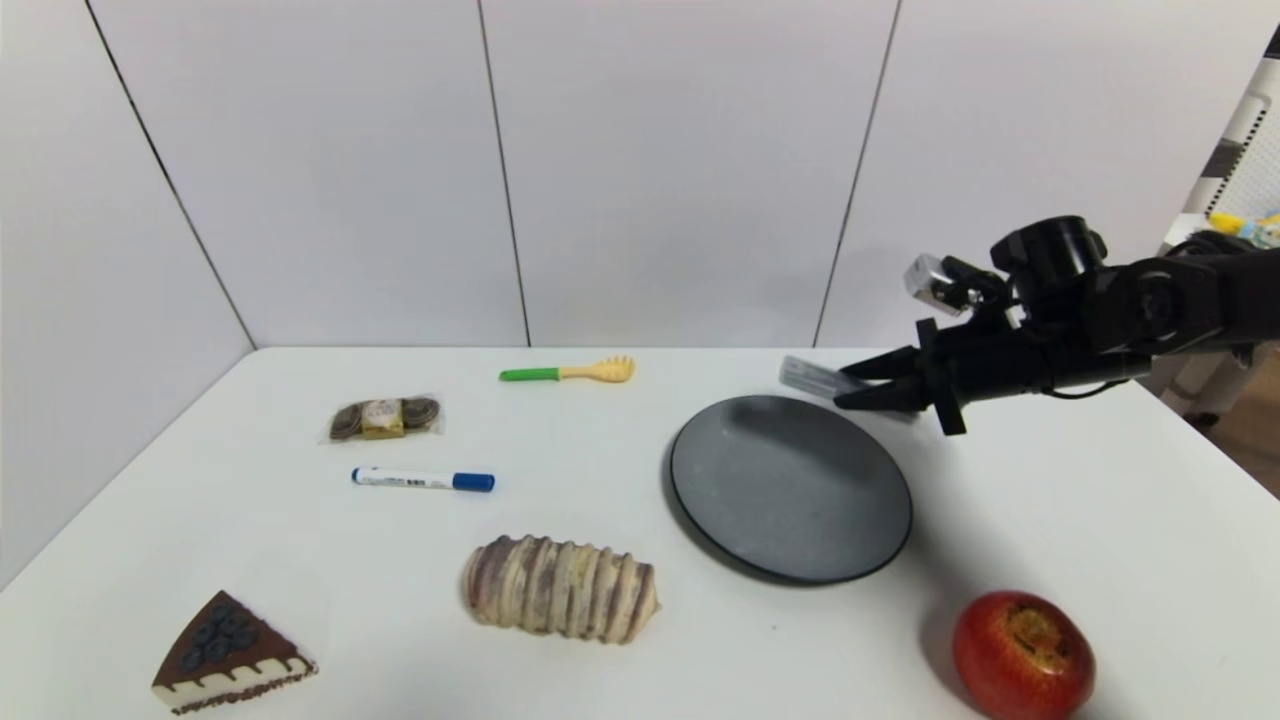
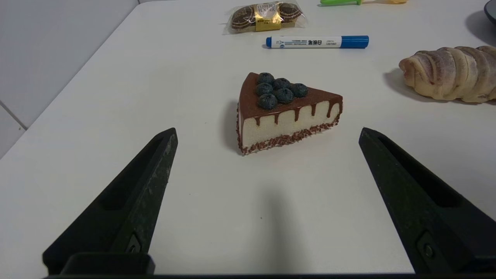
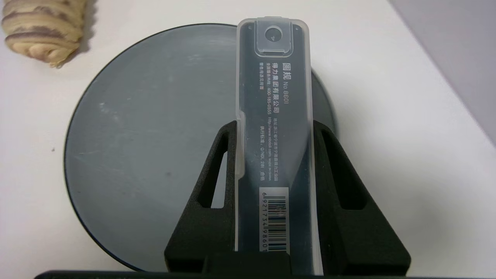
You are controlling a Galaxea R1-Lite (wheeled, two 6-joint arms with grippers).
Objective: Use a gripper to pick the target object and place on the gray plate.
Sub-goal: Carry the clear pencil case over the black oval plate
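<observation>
Cake slice with chocolate top and blueberries (image 2: 285,112) lies ahead of the spread-fingered left gripper (image 2: 267,133). Right gripper (image 1: 858,384) is clamped on the slim clear-gray rectangular case (image 3: 276,147), lifted over the far edge of the round speckled gray plate (image 1: 790,485) below it.

Plate (image 1: 790,487) sits right of centre on worktop (image 1: 600,520); bread roll (image 1: 560,588) to its left. Apple (image 1: 1023,655) nearer (front right). Marker (image 1: 423,480) left of plate.
</observation>
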